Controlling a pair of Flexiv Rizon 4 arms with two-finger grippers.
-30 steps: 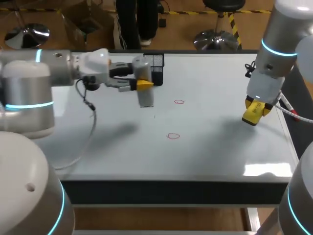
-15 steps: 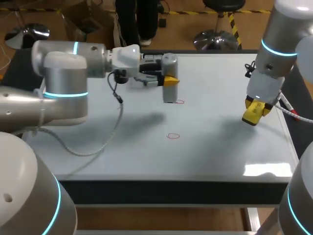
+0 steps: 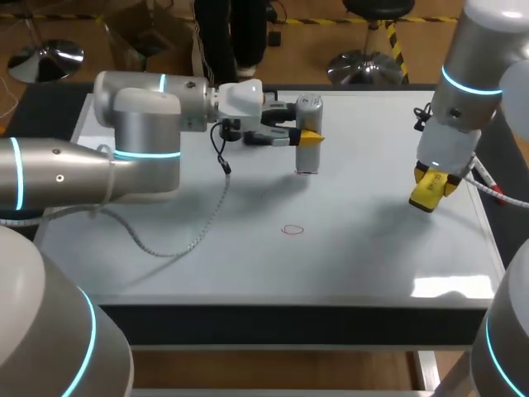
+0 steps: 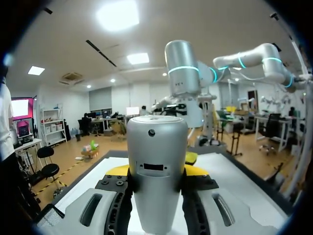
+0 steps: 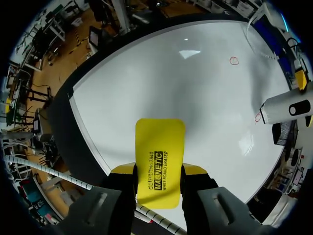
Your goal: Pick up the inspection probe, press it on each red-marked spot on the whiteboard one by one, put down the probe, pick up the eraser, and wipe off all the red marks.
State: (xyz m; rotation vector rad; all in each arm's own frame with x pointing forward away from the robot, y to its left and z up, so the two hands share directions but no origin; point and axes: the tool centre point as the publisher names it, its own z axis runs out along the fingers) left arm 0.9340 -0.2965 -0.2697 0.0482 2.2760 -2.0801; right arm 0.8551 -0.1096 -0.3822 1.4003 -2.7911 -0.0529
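Pressure should go straight down: the left claw (image 3: 311,138), clamped on the upright probe (image 3: 307,161), holds its tip at the red mark (image 5: 257,116) toward the bench's (image 3: 372,256) far edge. Lift clear before crossing to the nearer mark (image 3: 293,230). The right claw (image 3: 431,186) grips the eraser (image 5: 159,147) by the right edge.

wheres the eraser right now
The yellow eraser is clamped in the right gripper, held over the whiteboard's right side at the head view's right, well to the right of the front red mark.
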